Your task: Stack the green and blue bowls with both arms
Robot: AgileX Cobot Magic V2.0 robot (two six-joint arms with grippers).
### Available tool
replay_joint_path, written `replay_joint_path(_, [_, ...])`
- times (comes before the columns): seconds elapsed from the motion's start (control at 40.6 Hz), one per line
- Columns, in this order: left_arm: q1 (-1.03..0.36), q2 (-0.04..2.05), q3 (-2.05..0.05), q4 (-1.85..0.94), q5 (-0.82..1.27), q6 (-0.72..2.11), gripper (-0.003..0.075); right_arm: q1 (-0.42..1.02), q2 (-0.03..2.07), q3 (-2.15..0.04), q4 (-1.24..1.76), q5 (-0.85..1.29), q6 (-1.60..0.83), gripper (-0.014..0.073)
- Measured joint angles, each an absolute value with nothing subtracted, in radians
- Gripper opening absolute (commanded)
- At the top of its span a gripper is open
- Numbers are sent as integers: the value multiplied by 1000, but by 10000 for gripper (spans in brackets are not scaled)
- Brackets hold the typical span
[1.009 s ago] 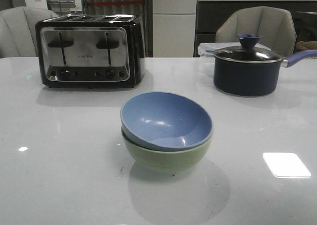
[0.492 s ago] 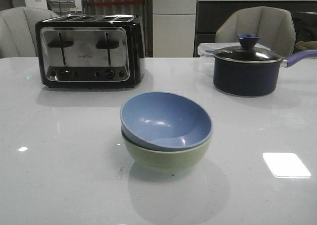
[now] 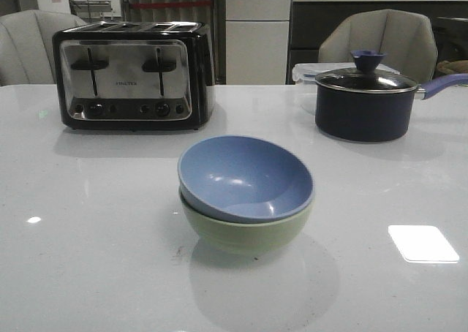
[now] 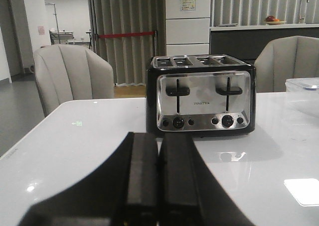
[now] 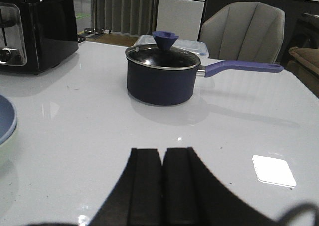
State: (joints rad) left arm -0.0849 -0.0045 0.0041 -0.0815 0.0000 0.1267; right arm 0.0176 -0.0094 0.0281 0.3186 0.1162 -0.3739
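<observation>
The dusty blue bowl [image 3: 245, 177] sits nested inside the pale green bowl [image 3: 245, 233] in the middle of the white table, a little tilted. An edge of the stack also shows in the right wrist view [image 5: 6, 124]. Neither arm shows in the front view. My left gripper [image 4: 159, 139] is shut and empty, low over the table and facing the toaster. My right gripper [image 5: 162, 152] is shut and empty, low over the table, with the bowls off to its side and the saucepan ahead.
A black and chrome toaster [image 3: 131, 76] stands at the back left. A dark lidded saucepan [image 3: 363, 102] with a blue handle stands at the back right, a clear plastic box [image 3: 307, 72] behind it. Grey chairs stand beyond the table.
</observation>
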Motion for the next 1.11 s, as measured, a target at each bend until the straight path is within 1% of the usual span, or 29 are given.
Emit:
replay_joint_path(0.221, [-85,-5,4,-82,0,127,93,18,-9,28,301,89,-354,52])
replay_joint_path(0.418, [-85,-5,4,-82,0,127,93,18,-9,28,18,12,-6,52])
replay_joint_path(0.517, [-85,-5,4,-82,0,127,93,18,-9,28,-32,0,71,52])
replay_joint_path(0.763, [-85,-5,4,-82,0,127,93,18,-11,28,-40,11,92,52])
replay_joint_path(1.107, [-85,-5,4,-82,0,127,93,18,-11,28,-38,17,56,52])
